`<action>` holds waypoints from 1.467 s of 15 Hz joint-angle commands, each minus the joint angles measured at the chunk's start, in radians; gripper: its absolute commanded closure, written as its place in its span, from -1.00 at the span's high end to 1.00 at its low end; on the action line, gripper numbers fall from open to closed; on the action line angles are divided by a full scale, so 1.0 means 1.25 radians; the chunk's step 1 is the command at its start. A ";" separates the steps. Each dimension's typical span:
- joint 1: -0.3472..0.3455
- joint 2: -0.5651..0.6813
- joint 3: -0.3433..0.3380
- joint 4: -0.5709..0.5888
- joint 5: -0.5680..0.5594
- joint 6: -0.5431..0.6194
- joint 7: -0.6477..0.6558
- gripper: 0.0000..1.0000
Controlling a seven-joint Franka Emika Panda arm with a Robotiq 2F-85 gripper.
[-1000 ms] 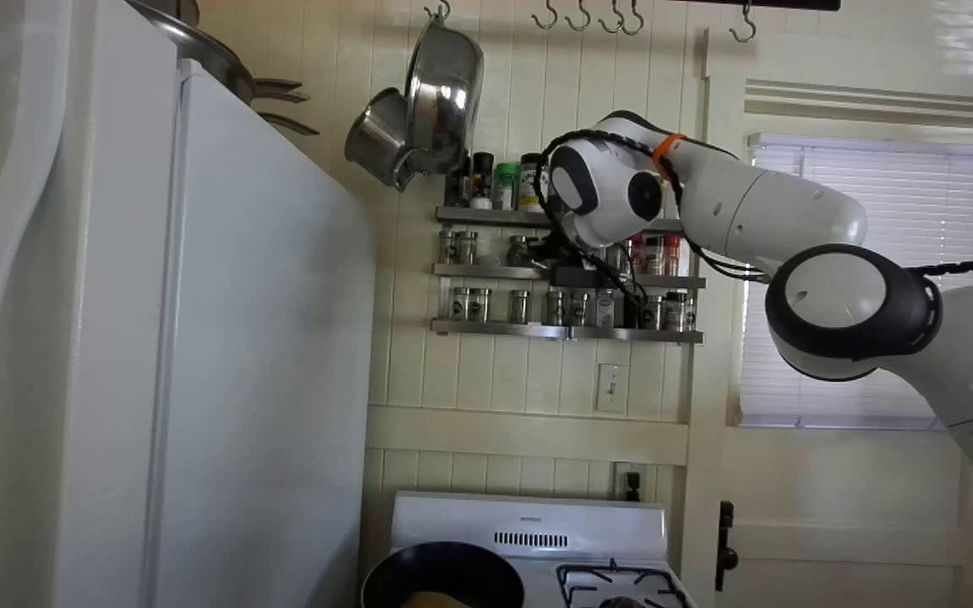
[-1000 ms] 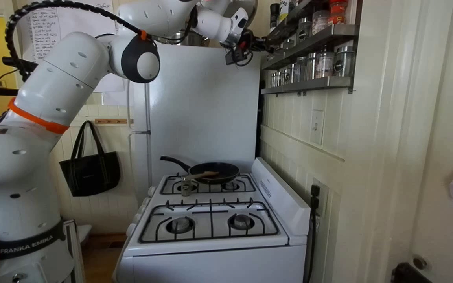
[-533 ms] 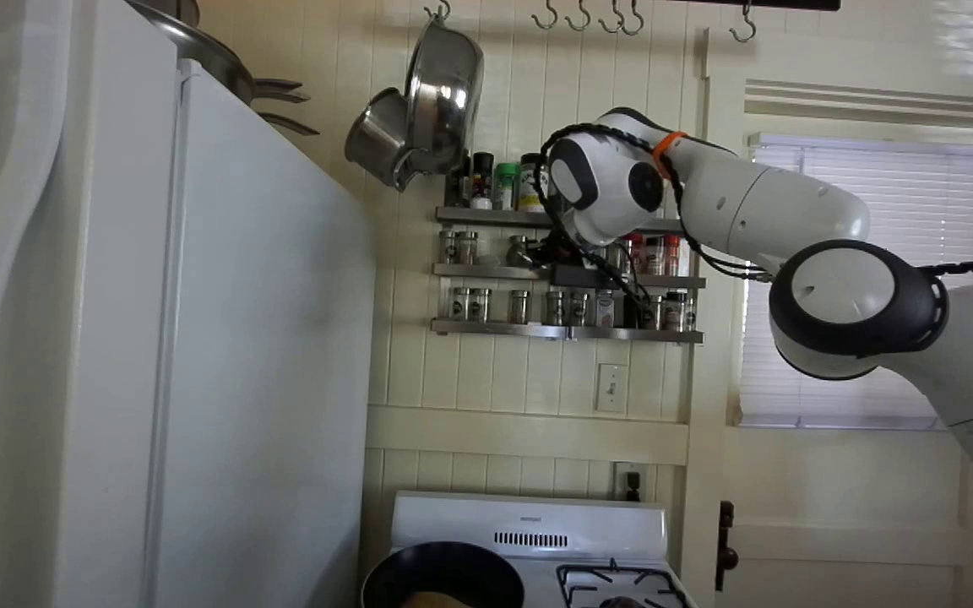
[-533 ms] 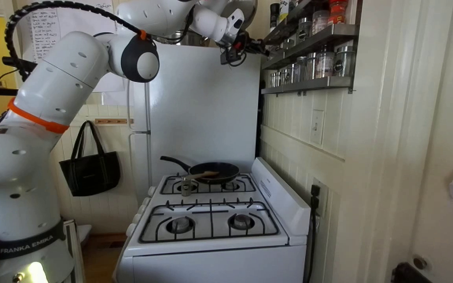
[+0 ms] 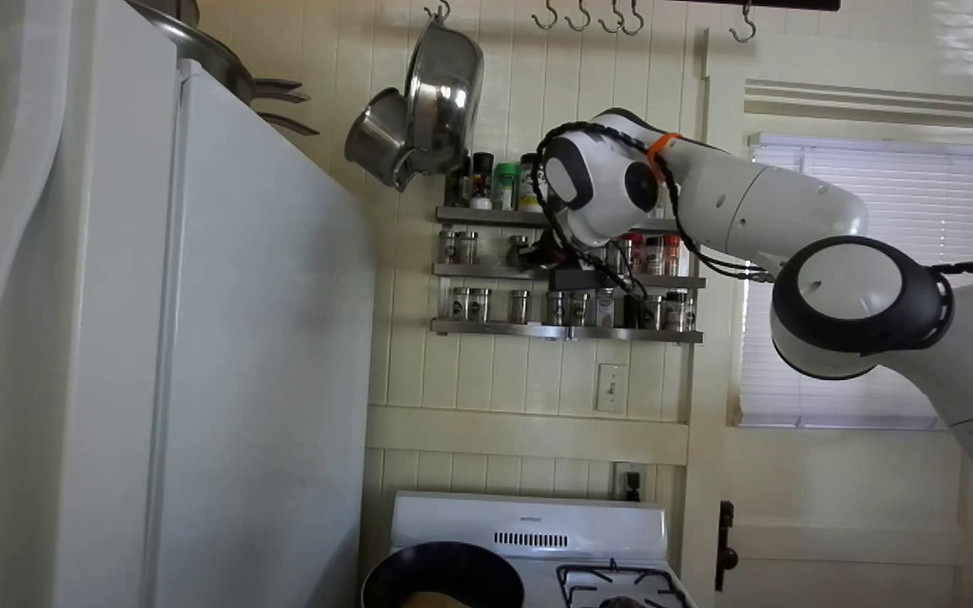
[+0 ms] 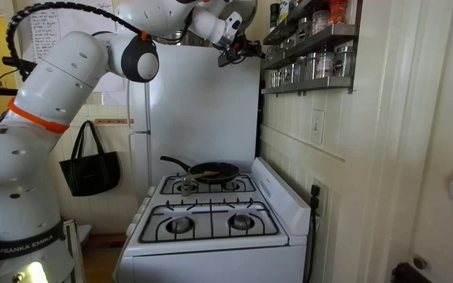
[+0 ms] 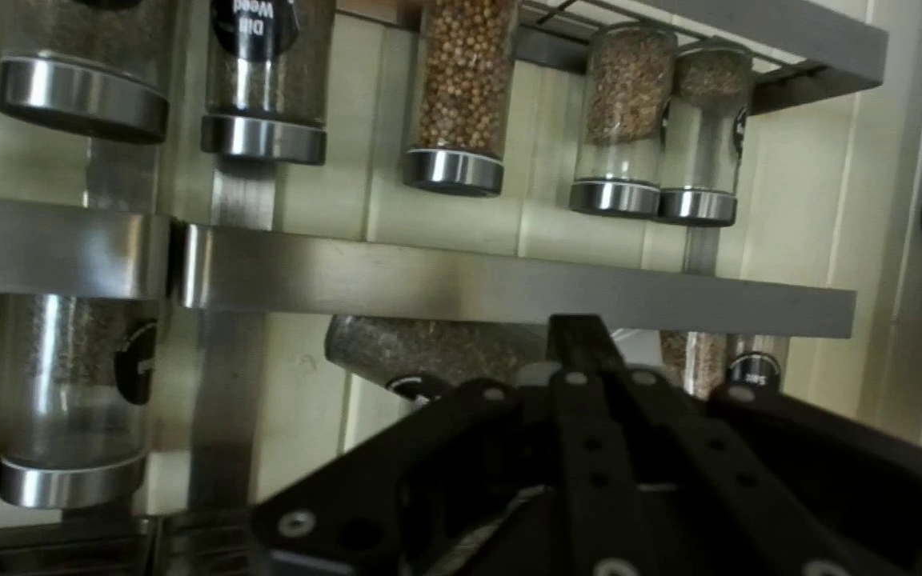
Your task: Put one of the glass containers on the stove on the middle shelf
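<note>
Over the last 1.0 s the slender black fingers [image 7: 585,344] have been drawn back from the 3-tier silver metal rack [image 6: 309,86]: in an exterior view their tips were seen reaching in over its edge, and now they are held just in front of it. With them, the rounded white wrist [image 5: 600,190] of the white robot arm [image 6: 69,67] has been moved slightly up and towards the picture's left, and the black-and-white elbow joint [image 5: 850,281] has been shifted slightly up and to the right. A yellow-white light [image 6: 37,272] is seen low on the arm; 1.0 s earlier it was unlit.

In the wrist view, which stands upside down, the fingers are brought together side by side, and nothing is seen to be held by them. Behind them, on the narrow silver middle shelf [image 7: 445,282], a tilted glass jar of dark dried herb [image 7: 429,348] is seen; part of it is hidden, and whether it is touched by the fingers cannot be told.

On the white stove [image 6: 218,263] with black grates, a small clear glass jar [image 6: 186,188] is stood upright near the round black frying pan [image 6: 228,177], across which a wooden utensil [image 6: 201,175] is laid. These have been left unmoved since the earlier frames.
</note>
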 commanded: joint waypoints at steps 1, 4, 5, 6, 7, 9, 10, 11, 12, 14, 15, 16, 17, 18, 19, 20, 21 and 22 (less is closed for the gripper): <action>-0.033 -0.072 0.057 -0.164 -0.067 -0.025 -0.033 -1.00; -0.046 -0.099 0.084 -0.229 -0.120 -0.021 -0.052 -1.00; -0.055 -0.112 0.095 -0.256 -0.134 -0.020 -0.060 -1.00; -0.070 -0.137 0.107 -0.313 -0.168 -0.024 -0.033 -1.00; -0.077 -0.147 0.112 -0.333 -0.186 -0.024 -0.040 -1.00; -0.105 -0.175 0.128 -0.388 -0.222 -0.031 -0.046 -1.00; -0.121 -0.189 0.135 -0.420 -0.242 -0.034 -0.042 -1.00; -0.138 -0.203 0.144 -0.449 -0.260 -0.041 -0.042 -1.00; -0.156 -0.216 0.153 -0.479 -0.278 -0.053 -0.042 -1.00; -0.189 -0.237 0.166 -0.530 -0.314 -0.085 -0.042 -1.00; -0.200 -0.244 0.167 -0.549 -0.338 -0.099 -0.041 -0.87; -0.208 -0.250 0.166 -0.564 -0.363 -0.112 -0.041 -0.46; -0.214 -0.258 0.161 -0.579 -0.391 -0.126 -0.041 -0.32; -0.216 -0.263 0.155 -0.586 -0.419 -0.139 -0.042 -0.19; -0.217 -0.268 0.150 -0.592 -0.449 -0.151 -0.042 -0.02; -0.218 -0.270 0.146 -0.595 -0.473 -0.160 -0.042 0.12; -0.217 -0.271 0.142 -0.598 -0.502 -0.165 -0.042 0.29; -0.214 -0.270 0.139 -0.602 -0.525 -0.166 -0.042 0.43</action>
